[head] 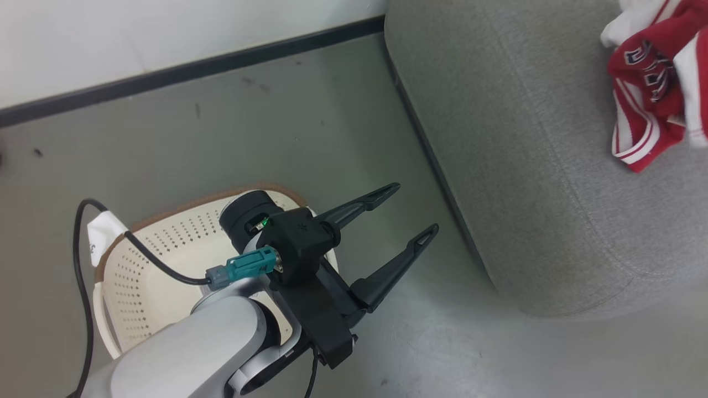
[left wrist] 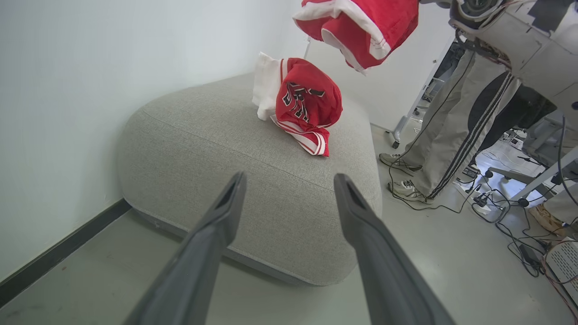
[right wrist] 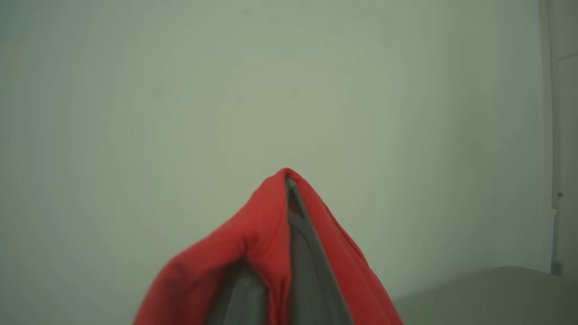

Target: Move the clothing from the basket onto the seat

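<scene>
Stretching out from the white wall (head: 110,38) and its dark skirting, the grey-green floor (head: 276,138) carries all that I see. On it stands the grey seat (head: 525,166), wide and rounded, with one side close against the wall in my left wrist view. Beyond the seat's far side in that view a person (left wrist: 456,135) stands in pale striped trousers and worn trainers, with cables (left wrist: 505,216) trailing over the floor around the feet.

The basket (head: 155,260) sits on the floor at the lower left of my head view, apart from the seat and partly hidden under my left forearm. Its brown rim and cream perforated wall show.

The clothing (head: 658,83) lies bunched on top of the seat: red fabric with dark lettering, white stripes and a white panel. Above that heap in my left wrist view hangs a red garment (left wrist: 361,27) with white trim, clear of the cushion.

My left gripper (head: 415,207) hovers over bare floor between the basket and the seat. Its two dark fingers are spread wide with nothing between them, and they point toward the seat. My right gripper (right wrist: 289,185) is closed tight, its fingers pressed together and draped on both sides by the red garment, which it holds in the air, with the pale wall behind
</scene>
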You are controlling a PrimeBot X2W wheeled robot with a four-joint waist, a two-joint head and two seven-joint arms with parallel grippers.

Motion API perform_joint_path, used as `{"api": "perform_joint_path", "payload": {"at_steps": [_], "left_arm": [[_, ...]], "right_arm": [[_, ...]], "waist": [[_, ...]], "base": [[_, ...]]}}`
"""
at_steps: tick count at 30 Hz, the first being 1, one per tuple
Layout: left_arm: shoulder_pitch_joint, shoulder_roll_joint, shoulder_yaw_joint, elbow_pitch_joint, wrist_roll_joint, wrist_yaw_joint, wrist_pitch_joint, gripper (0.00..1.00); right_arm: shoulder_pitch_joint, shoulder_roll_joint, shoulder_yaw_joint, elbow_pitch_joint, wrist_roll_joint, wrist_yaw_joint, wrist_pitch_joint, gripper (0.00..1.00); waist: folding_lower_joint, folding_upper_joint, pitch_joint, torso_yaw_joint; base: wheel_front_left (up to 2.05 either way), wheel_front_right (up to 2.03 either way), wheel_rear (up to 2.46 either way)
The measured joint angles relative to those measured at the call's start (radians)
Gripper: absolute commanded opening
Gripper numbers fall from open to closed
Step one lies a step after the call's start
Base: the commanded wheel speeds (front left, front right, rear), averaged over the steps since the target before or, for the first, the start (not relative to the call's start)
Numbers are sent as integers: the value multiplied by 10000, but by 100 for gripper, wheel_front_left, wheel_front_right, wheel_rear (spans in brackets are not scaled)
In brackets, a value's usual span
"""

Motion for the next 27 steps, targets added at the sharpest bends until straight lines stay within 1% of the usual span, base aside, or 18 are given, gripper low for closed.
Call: {"api": "perform_joint_path", "payload": {"at_steps": [2,4,7,10,12,16,19,23,27], "left_arm": [[-31,4,0,-54,10,0,12,100],[-77,19,-4,-94,61,-2,98,100],[-207,52,2,-209,71,-2,144,100],[-220,130,4,-318,71,-2,182,100],[-220,215,4,-370,73,-2,198,100],[-221,328,17,-502,79,-4,221,100],[-223,518,79,-627,128,-2,236,100],[-239,589,104,-690,161,-2,267,100],[-256,568,100,-788,161,-2,274,100]], "right_arm": [[-329,-113,-61,161,0,-36,15,0],[-610,-311,-244,297,-13,-205,96,0],[-1020,-746,-568,594,-50,-383,190,0],[-1529,-1112,-731,894,-109,-477,337,0],[-1792,-1239,-740,1028,-226,-619,407,0],[-2008,-1438,-840,1342,-537,-1095,456,0],[-2076,-1488,-949,1530,-773,-1367,522,0],[-2175,-1611,-1193,1624,-1189,-1615,466,0],[-2187,-1937,-1415,1701,-1622,-1701,443,0]], "waist": [[0,0,189,52],[0,1,370,102],[0,1,626,182],[0,0,871,274],[0,0,1029,338],[0,1,1324,468],[-1,0,1521,540],[0,1,1774,584],[-1,0,1900,630]], "base": [[0,0,0],[0,0,0],[0,0,0],[0,0,0],[0,0,0],[0,0,0],[0,0,0],[0,0,0],[0,0,0]]}}
